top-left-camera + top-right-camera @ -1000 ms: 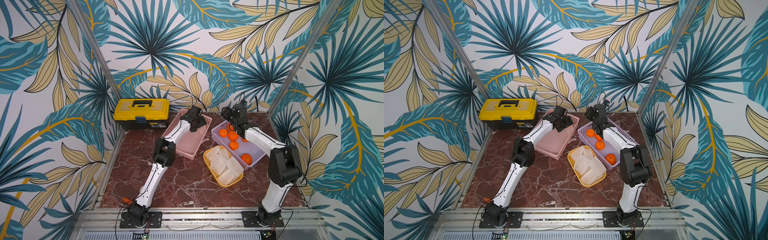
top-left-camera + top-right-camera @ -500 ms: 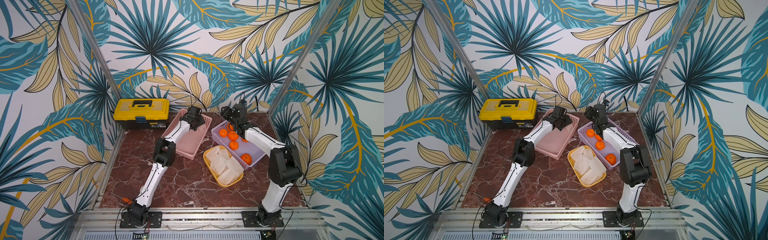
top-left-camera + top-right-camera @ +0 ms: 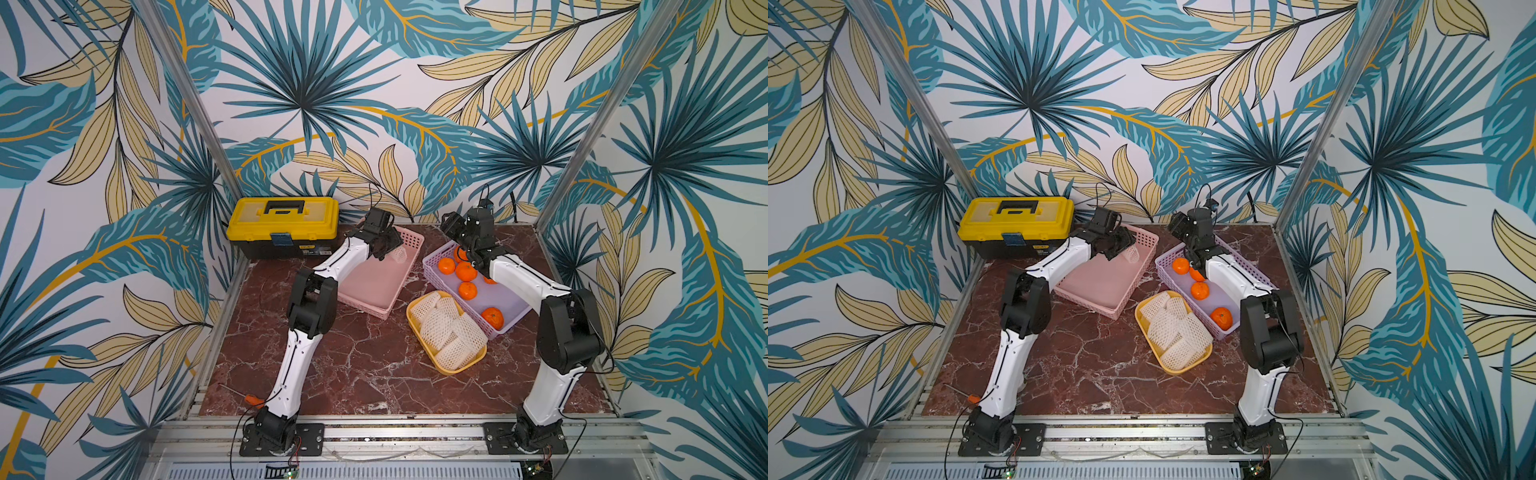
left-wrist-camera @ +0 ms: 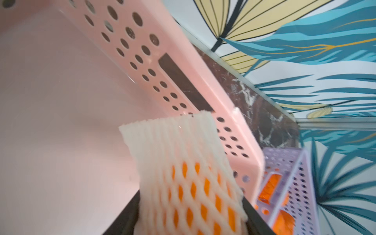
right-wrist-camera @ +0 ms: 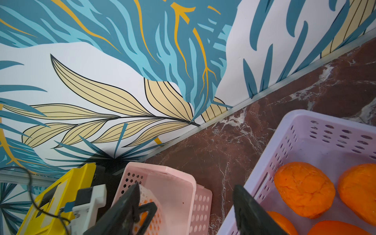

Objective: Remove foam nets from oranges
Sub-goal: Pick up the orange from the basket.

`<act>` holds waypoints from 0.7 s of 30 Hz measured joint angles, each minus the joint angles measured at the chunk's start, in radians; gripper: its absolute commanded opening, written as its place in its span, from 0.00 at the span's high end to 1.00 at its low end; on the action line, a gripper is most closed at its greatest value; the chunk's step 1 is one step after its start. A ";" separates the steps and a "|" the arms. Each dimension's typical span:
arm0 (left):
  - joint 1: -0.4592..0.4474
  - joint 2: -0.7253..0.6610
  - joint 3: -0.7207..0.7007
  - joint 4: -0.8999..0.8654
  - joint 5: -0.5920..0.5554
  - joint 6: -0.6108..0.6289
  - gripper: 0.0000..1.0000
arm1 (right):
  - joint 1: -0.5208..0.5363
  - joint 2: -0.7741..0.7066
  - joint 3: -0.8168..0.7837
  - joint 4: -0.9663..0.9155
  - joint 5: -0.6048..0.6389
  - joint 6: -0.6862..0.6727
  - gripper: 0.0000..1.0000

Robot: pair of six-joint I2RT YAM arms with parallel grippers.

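Having closed, left tool (image 3: 389, 251) now grips a foam-netted orange (image 4: 189, 179)

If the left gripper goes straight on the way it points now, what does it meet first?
Most likely the pink basket's perforated wall, right behind the netted orange that the left gripper holds; depth is uncertain.

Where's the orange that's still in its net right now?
In a top view the netted orange sits in the left gripper at the far end of the pink basket, beside the purple basket.
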 measured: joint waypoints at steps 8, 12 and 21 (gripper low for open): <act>-0.024 -0.379 -0.375 0.064 0.095 -0.094 0.44 | 0.000 0.000 -0.027 0.047 -0.028 -0.015 0.26; -0.077 -0.572 -0.594 0.091 0.107 -0.137 0.44 | 0.000 -0.007 -0.043 0.080 -0.053 -0.033 0.26; -0.227 -0.902 -1.106 0.200 0.129 -0.311 0.43 | 0.005 -0.035 -0.066 0.121 -0.066 -0.055 0.26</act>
